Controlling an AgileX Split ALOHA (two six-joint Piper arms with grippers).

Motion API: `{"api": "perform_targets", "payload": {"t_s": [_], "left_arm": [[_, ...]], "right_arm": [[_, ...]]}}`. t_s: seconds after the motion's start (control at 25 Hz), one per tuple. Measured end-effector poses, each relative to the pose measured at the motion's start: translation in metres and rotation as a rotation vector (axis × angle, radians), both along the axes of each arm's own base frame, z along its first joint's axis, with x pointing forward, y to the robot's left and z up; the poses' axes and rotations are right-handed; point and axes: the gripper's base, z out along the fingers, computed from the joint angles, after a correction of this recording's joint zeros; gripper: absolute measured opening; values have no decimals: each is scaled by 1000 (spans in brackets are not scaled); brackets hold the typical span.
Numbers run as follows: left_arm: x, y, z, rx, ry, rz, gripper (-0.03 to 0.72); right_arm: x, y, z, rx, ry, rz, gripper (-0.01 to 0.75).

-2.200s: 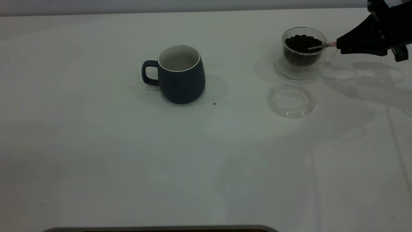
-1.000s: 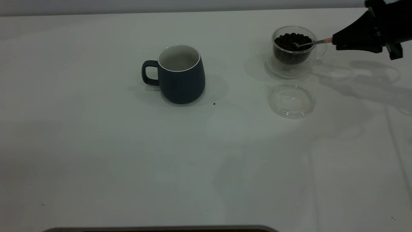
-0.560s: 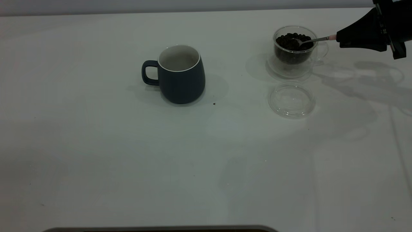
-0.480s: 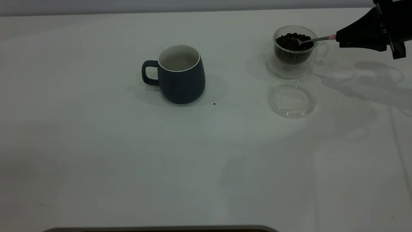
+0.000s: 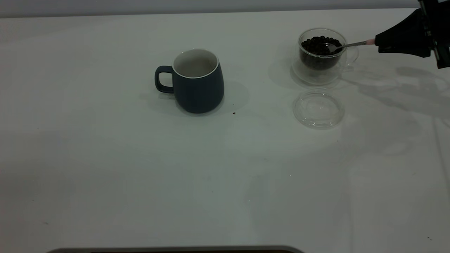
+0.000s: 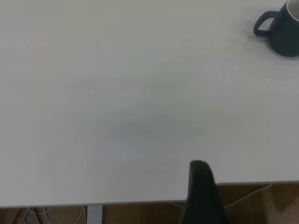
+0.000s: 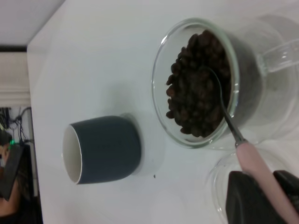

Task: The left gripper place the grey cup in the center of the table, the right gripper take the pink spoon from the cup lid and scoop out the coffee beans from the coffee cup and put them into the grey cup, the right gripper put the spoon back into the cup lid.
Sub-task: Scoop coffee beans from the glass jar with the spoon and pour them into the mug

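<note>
The near half of the table (image 5: pixel 140 182) is bare white surface out to its front edge. The lid (image 5: pixel 318 108) lies flat at about 3 o'clock from the table's middle, just in front of the glass cup (image 5: pixel 321 49). The grey cup (image 5: pixel 197 80) stands upright near the middle, handle toward 9 o'clock, with open surface all round it and 1 dark speck on the table just at its 4 o'clock side. The glass cup, at about 2 o'clock, stands upright on the table and is filled with beans (image 7: pixel 196 84).

The right gripper (image 5: pixel 378 43) reaches in from the right edge at 2 o'clock, roughly level, fingers closed on the pink end of the spoon (image 7: pixel 243 144). The spoon's metal bowl lies among the beans inside the glass rim.

The left gripper (image 6: pixel 198 170) sits back over the table's edge, well away from the grey cup; only 1 dark finger shows, so its opening cannot be told.
</note>
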Motion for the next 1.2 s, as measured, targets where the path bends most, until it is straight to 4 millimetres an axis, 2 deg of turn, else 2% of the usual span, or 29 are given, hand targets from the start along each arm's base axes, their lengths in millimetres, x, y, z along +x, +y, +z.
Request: {"api": "perform_targets", "payload": {"t_s": [0.36,0.76,1.2], "left_arm": [[0,0,0,-1,0,1,569],[0,0,0,-1,0,1,569],[0,0,0,-2,0,2,569]], "right_arm": [[-1,1,3,49,19,0,100],[-5,-14,10,152,8,-31,100],[-3,-9,15,214,5,-47,100]]}}
